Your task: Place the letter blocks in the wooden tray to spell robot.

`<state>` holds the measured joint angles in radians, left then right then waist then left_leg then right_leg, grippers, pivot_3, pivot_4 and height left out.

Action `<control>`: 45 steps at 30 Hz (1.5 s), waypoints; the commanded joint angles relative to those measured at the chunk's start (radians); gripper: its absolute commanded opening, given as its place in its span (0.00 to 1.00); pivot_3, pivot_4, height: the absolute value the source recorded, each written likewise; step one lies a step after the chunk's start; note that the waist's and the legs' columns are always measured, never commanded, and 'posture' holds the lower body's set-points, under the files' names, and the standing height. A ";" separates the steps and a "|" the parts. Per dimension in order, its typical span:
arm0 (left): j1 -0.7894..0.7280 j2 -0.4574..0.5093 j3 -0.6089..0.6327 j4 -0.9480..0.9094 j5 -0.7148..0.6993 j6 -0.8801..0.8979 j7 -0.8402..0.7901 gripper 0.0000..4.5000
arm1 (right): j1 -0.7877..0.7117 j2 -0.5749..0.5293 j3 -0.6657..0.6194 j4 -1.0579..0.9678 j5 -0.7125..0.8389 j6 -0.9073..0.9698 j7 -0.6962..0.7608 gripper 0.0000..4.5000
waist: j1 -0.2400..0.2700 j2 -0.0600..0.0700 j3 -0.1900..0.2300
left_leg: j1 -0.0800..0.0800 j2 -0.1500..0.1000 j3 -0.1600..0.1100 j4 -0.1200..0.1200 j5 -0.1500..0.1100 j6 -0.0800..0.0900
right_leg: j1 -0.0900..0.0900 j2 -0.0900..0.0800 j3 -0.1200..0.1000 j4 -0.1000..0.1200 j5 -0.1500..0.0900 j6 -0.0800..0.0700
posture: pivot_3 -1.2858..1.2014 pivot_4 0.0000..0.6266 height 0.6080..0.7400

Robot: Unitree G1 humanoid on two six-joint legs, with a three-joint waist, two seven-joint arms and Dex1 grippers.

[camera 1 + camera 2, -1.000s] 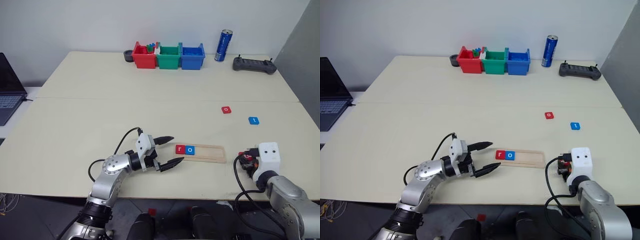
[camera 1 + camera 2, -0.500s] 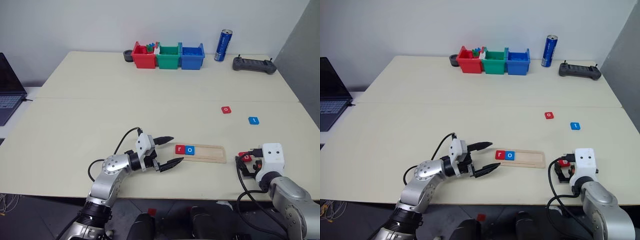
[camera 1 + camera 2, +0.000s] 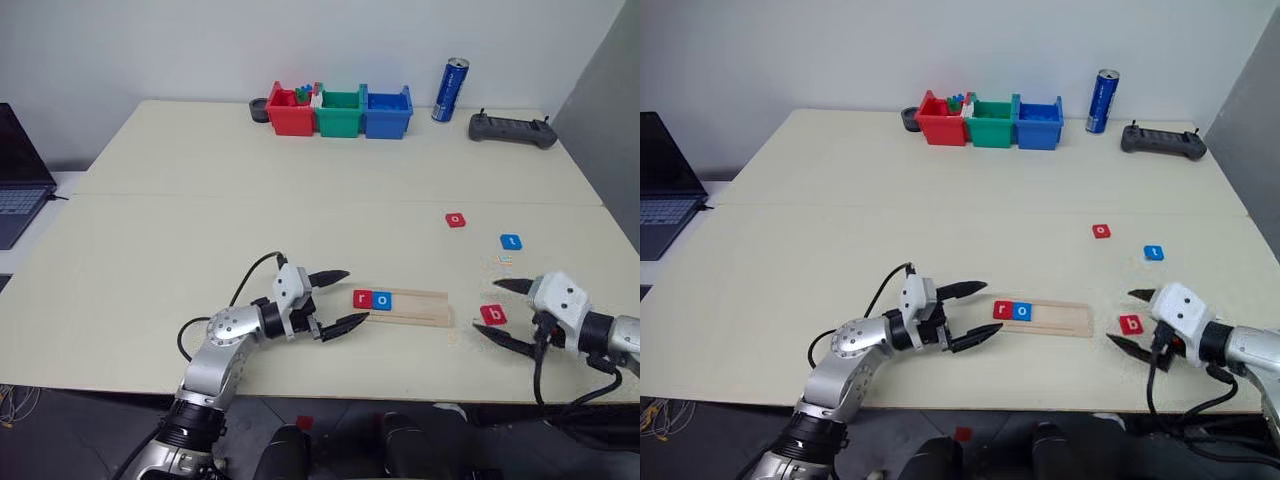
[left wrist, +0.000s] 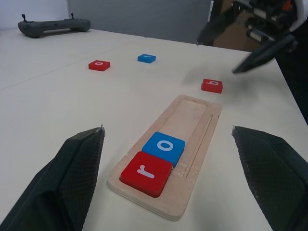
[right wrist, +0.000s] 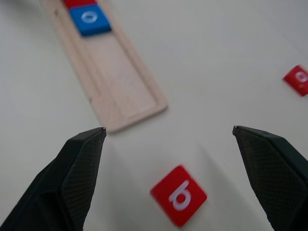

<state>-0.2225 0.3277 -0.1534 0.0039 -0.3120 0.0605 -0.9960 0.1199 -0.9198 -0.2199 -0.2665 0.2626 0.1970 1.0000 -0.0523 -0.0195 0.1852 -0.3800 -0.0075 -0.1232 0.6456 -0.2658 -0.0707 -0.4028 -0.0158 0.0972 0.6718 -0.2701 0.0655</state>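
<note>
A robotics lab or test room is suggested: a wide pale table (image 3: 200,220) is set against a bare white wall (image 3: 200,45), with a handheld controller (image 3: 511,129), plastic bins (image 3: 340,110) and a drink can (image 3: 451,90) laid out on it and a laptop beside it.

My two head eyes look forward and down over the bench (image 3: 200,200) from well above, side by side, sharing the whole top with the wooden tray (image 3: 415,305) near its front edge. My left wrist camera sits low and close at the tray's (image 4: 192,139) filled end, facing along it. My right wrist camera looks steeply down near the tray's (image 5: 115,82) empty end. Both wrist views share the tray.
</note>
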 commanded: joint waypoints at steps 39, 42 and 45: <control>0.034 0.013 -0.007 -0.047 -0.006 -0.030 0.002 1.00 | -0.509 0.011 0.260 0.635 -0.070 -0.313 0.383 0.32 | -0.006 0.000 0.000 | 0.002 0.000 0.000 0.001 0.000 0.000 | 0.000 -0.001 0.000 0.002 0.002 -0.004 | 0.52 0.24 1.00; 0.038 0.013 -0.009 -0.051 -0.007 -0.030 0.001 1.00 | -0.516 0.049 0.244 0.472 -0.013 -0.165 0.328 0.32 | -0.007 0.001 0.000 | 0.002 0.000 0.000 0.000 0.000 0.000 | -0.001 -0.001 0.000 0.005 0.002 -0.004 | 0.52 0.24 1.00; 0.040 0.015 -0.009 -0.052 -0.009 -0.028 -0.001 1.00 | -0.515 0.077 0.241 0.342 0.026 -0.052 0.282 0.32 | -0.001 0.001 0.000 | 0.001 0.000 -0.001 0.001 0.000 0.000 | -0.001 -0.001 0.000 0.005 0.002 -0.004 | 0.52 0.24 1.00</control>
<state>-0.1856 0.3384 -0.1620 -0.0081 -0.3098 0.0525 -0.9937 -0.3807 -0.8414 0.0575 0.1510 0.2517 0.0889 1.3060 -0.0534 -0.0186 0.1849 -0.3792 -0.0083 -0.1245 0.6464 -0.2655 -0.0712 -0.4035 -0.0173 0.0969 0.6763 -0.2677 0.0618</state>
